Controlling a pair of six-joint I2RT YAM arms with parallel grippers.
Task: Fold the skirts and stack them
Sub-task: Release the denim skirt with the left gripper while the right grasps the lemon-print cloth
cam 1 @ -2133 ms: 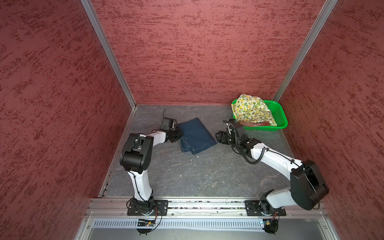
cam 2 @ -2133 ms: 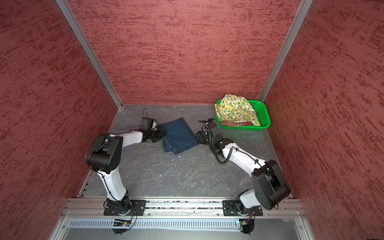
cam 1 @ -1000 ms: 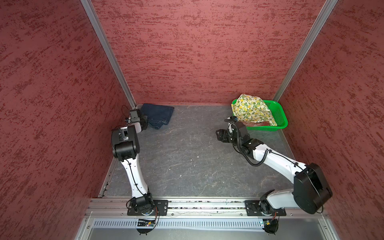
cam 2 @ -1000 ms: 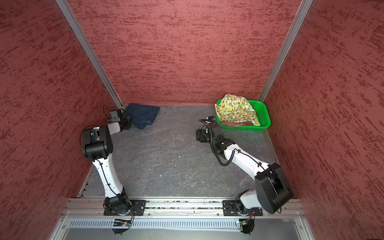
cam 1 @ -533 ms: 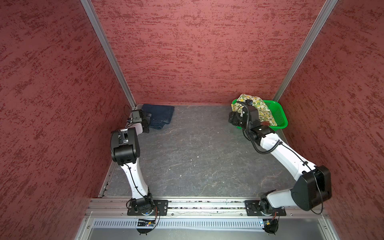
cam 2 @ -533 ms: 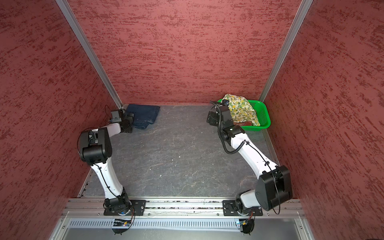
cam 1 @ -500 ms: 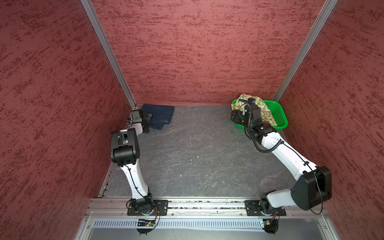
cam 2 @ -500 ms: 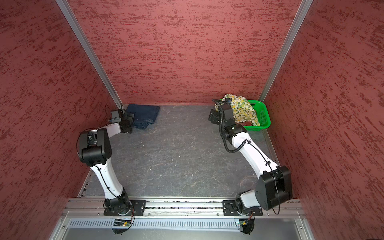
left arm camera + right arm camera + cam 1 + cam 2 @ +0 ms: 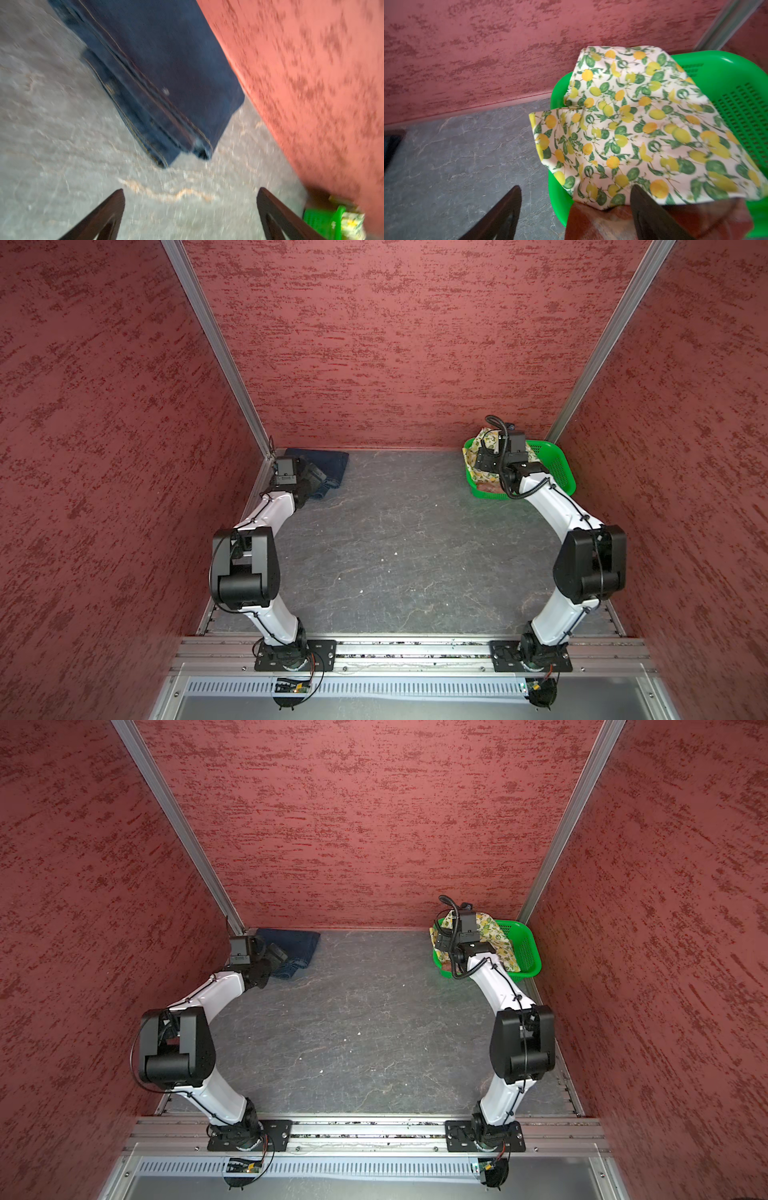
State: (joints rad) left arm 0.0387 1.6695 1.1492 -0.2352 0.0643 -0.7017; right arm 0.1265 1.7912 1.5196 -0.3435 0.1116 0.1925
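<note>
Beneath the lemon skirt (image 9: 643,128), right wrist view exposes a rust-red skirt (image 9: 591,224).

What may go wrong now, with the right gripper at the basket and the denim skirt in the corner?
1. The open right gripper hovers well above the green basket; closing on the rim might pinch plastic, not cloth.
2. The lemon skirt lies on the plaid skirt; a deep grasp might lift both.
3. The folded denim skirt lies close to the wall, so stacking there leaves the left gripper little room.
</note>
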